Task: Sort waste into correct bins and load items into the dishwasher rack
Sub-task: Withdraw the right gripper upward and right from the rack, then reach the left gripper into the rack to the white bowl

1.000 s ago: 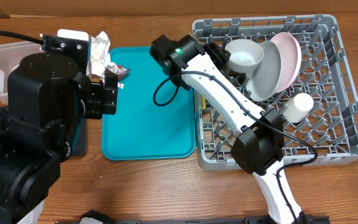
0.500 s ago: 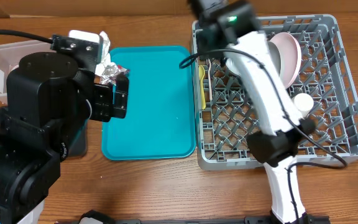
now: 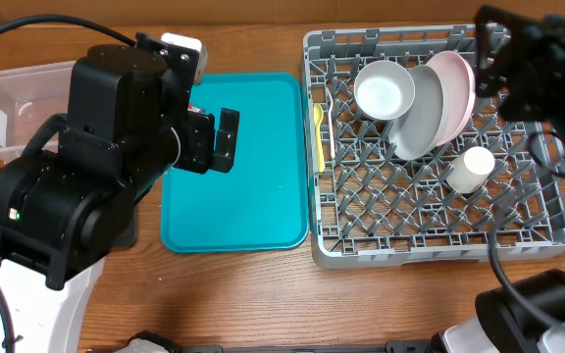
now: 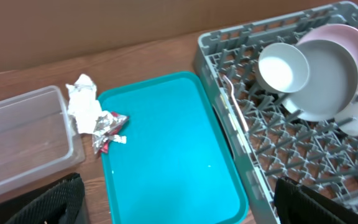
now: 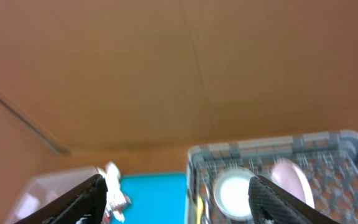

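overhead, the right gripper has lifted off the rack to 2 o'clock and the left gripper has slid over the tray, both with fingers apart, so the napkin and wrapper at the tray's 10 o'clock, beside the tub, look next.

Overhead we look straight down; our left wrist looks down from high, our right wrist faces the brown cardboard wall. All share the square grey plastic crate.
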`<state>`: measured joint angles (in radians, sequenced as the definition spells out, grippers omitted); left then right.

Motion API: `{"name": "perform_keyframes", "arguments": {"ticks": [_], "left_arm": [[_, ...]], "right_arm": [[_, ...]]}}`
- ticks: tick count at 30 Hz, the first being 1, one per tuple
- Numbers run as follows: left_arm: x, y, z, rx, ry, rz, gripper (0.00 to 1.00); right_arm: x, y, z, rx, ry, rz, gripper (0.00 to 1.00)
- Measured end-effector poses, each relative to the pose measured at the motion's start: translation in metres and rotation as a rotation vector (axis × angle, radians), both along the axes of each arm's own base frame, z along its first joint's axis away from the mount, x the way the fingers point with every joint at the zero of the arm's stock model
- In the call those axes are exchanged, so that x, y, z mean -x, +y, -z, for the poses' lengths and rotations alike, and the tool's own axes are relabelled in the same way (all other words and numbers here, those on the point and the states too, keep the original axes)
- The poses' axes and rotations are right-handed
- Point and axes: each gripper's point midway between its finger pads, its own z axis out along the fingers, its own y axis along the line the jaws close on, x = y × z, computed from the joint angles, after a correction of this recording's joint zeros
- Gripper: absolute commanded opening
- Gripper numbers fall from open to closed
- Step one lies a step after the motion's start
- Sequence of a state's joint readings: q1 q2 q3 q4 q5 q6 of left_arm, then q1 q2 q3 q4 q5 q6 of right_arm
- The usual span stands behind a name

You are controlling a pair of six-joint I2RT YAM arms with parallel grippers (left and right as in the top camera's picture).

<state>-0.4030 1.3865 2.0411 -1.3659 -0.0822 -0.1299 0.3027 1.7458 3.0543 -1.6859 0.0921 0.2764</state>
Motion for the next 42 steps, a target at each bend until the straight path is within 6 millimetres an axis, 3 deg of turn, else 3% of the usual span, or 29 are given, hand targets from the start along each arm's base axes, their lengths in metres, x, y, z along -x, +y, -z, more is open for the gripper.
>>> {"name": "perform_keyframes", "arguments": {"ticks": [2,4,6,7,9,11,14,16,18,19,20,21,22,23,25,26,29,32,34,36,37,38,40,42], "left_arm": [[0.003,0.007,-0.009,-0.001,-0.028,-0.03,1.0],[0.011,0.013,-0.026,0.021,-0.079,-0.049,1.0],[0.025,0.017,-0.042,0.053,-0.12,-0.041,1.0],[0.028,0.014,-0.043,0.069,-0.118,-0.026,1.0],[0.029,0.007,-0.042,0.091,-0.103,0.006,1.0],[0.013,-0.016,-0.03,0.127,-0.045,0.068,0.95],[-0.037,-0.054,0.023,0.137,0.124,0.121,0.96],[-0.058,-0.065,0.059,0.119,0.223,0.12,0.99],[-0.065,-0.06,0.076,0.11,0.273,0.096,1.0],[-0.066,-0.054,0.077,0.11,0.284,0.08,1.0],[-0.062,-0.041,0.071,0.116,0.286,0.054,1.0],[-0.059,-0.029,0.061,0.126,0.273,0.027,1.0],[-0.056,-0.017,0.052,0.134,0.257,0.004,1.0],[-0.052,-0.001,0.037,0.147,0.225,-0.033,1.0],[-0.041,0.024,0.009,0.171,0.144,-0.088,1.0],[-0.032,0.034,-0.005,0.18,0.102,-0.11,1.0],[-0.012,0.042,-0.023,0.194,0.054,-0.118,1.0],[-0.012,0.03,-0.021,0.225,0.07,-0.068,0.97],[-0.029,0.011,-0.009,0.247,0.102,-0.013,0.96],[-0.058,-0.022,0.016,0.266,0.164,0.071,0.95],[-0.072,-0.036,0.034,0.265,0.207,0.098,0.95],[-0.095,-0.064,0.065,0.26,0.263,0.149,0.96],[-0.112,-0.096,0.1,0.245,0.324,0.205,0.95],[-0.123,-0.123,0.121,0.231,0.335,0.258,0.92]], "right_arm": [[-0.047,0.015,0.057,0.072,0.196,-0.011,0.7],[-0.09,0.025,0.126,0.147,0.4,0.005,0.72],[-0.116,0.027,0.182,0.215,0.552,0.031,0.75],[-0.121,0.027,0.196,0.232,0.587,0.04,0.76],[-0.121,0.024,0.194,0.236,0.581,0.058,0.77],[-0.11,0.018,0.163,0.208,0.499,0.076,0.77],[-0.069,0.002,0.099,0.13,0.331,0.088,0.73],[-0.049,-0.001,0.081,0.106,0.287,0.074,0.7],[-0.048,0.0,0.081,0.103,0.289,0.066,0.63],[-0.056,0.003,0.089,0.11,0.306,0.062,0.57],[-0.068,0.008,0.103,0.121,0.343,0.058,0.57],[-0.093,0.015,0.128,0.153,0.39,0.048,0.55],[-0.101,0.017,0.137,0.16,0.408,0.048,0.54],[-0.125,0.025,0.171,0.198,0.474,0.035,0.54],[-0.15,0.032,0.225,0.254,0.582,0.027,0.55],[-0.158,0.033,0.252,0.287,0.639,0.027,0.57],[-0.163,0.03,0.283,0.339,0.715,0.051,0.66],[-0.161,0.02,0.277,0.315,0.709,0.113,0.73],[-0.154,0.012,0.27,0.296,0.717,0.138,0.78],[-0.142,-0.004,0.251,0.251,0.703,0.169,0.85],[-0.132,-0.013,0.233,0.213,0.674,0.184,0.89],[-0.115,-0.024,0.206,0.165,0.627,0.196,0.98],[-0.09,-0.035,0.167,0.107,0.54,0.2,1.0],[-0.066,-0.039,0.137,0.049,0.464,0.192,1.0]]}}
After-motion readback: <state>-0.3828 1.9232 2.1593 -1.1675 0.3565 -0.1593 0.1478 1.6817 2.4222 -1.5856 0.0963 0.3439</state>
